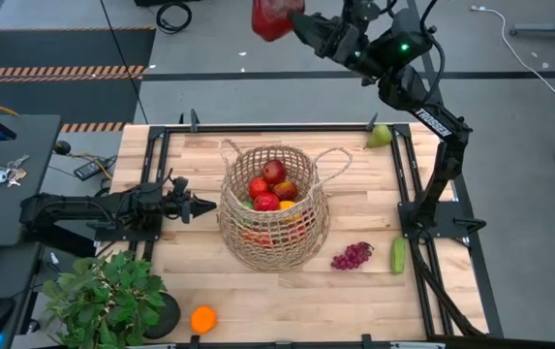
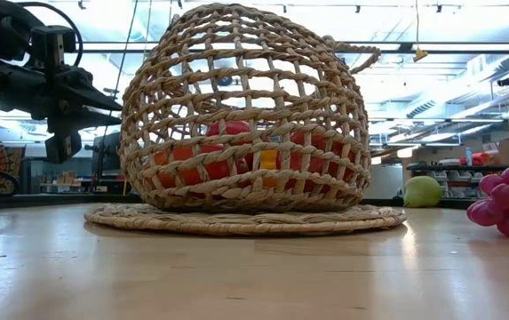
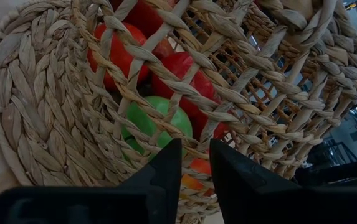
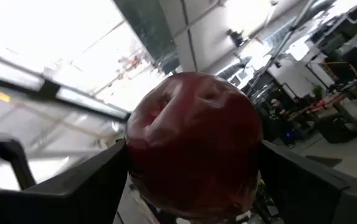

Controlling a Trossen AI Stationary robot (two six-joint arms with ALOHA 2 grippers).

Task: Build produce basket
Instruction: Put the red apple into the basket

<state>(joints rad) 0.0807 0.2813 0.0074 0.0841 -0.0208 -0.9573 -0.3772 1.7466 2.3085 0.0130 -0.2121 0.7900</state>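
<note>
The tan wicker basket [image 1: 275, 208] stands mid-table on its round woven base [image 2: 245, 218]. It holds red apples [image 1: 267, 184], a green fruit [image 3: 159, 118] and orange pieces. My left gripper [image 1: 209, 206] is partly open and level, just off the basket's left wall [image 3: 194, 168]. My right gripper [image 1: 292, 21] is raised high beyond the table's far edge, shut on a dark red rounded fruit [image 4: 194, 149]. A green pear [image 1: 381, 136], purple grapes [image 1: 352, 256], a cucumber [image 1: 398, 255] and an orange [image 1: 202, 318] lie on the table. My left gripper points level from the table's left at the basket's woven left wall [image 3: 166, 93]; whether its tips touch the weave I cannot tell. My right gripper pinches the red fruit between its two fingers, one on each flank [image 4: 138, 155], and holds it lifted clear in the air.
A potted green plant [image 1: 107, 296] stands at the near left corner beside the orange. Black rails [image 1: 408, 184] run along the table's left and right sides. Bare wood lies near the basket's front [image 1: 287, 291]. The pear [image 2: 423, 191] and grapes [image 2: 507, 204] show right of the basket.
</note>
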